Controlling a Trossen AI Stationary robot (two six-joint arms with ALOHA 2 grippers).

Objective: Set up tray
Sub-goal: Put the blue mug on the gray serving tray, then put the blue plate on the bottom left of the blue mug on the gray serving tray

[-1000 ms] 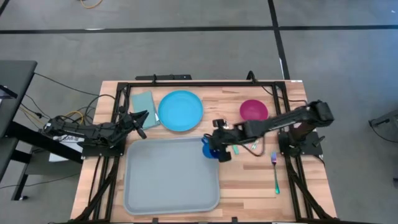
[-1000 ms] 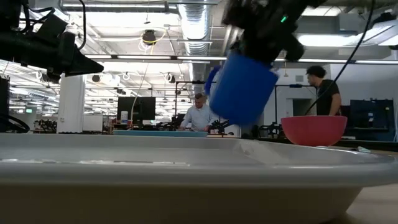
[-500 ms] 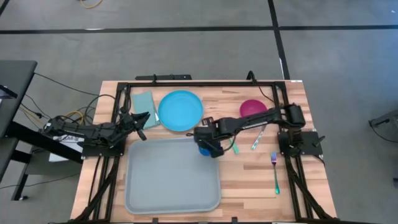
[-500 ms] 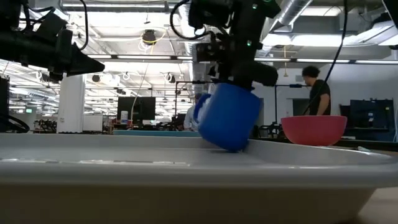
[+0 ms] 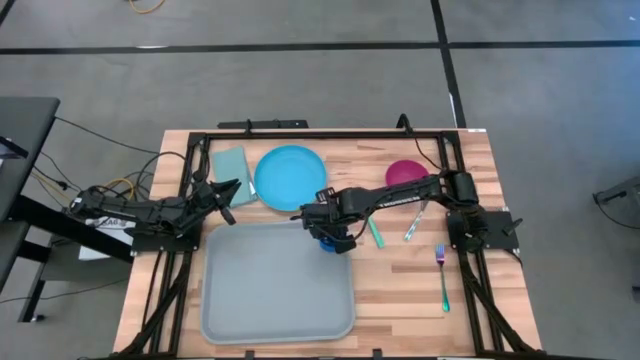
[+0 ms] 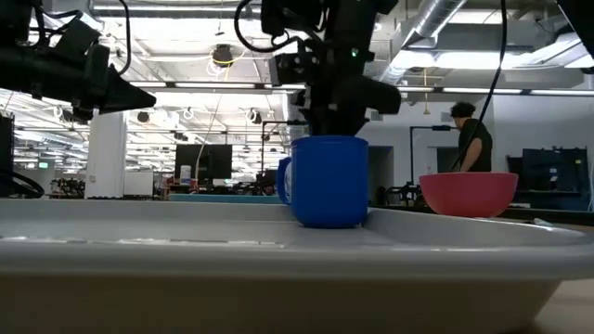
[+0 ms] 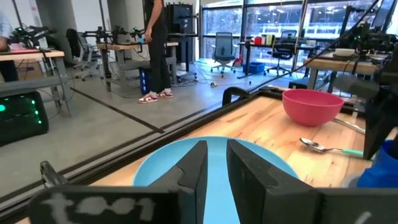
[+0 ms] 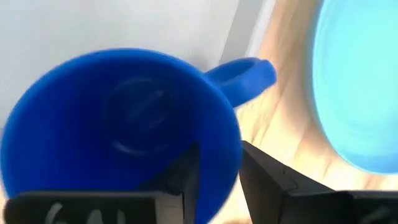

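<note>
The blue mug stands upright on its base in the far right corner of the light grey-blue tray. My right gripper hangs directly over the mug and is part open at its rim. My left gripper waits by the table's left edge. It is level, with a narrow gap between its fingers, and points at the bright blue plate. My right gripper comes from above, pointing down, and has let go of the mug's wall at the rim. One finger is inside the mug and one finger is outside, on the side next to the handle. The mug is upright, its base on the tray.
The teal napkin and the plate lie beyond the tray. The pink bowl, two teal-handled utensils and a fork lie right of the tray. People stand in the room behind.
My right gripper carried the mug toward the table's left and down. The mug was lifted clear and tilted at first. It touched the tray still tipped, and now stands upright in the tray's far right corner.
</note>
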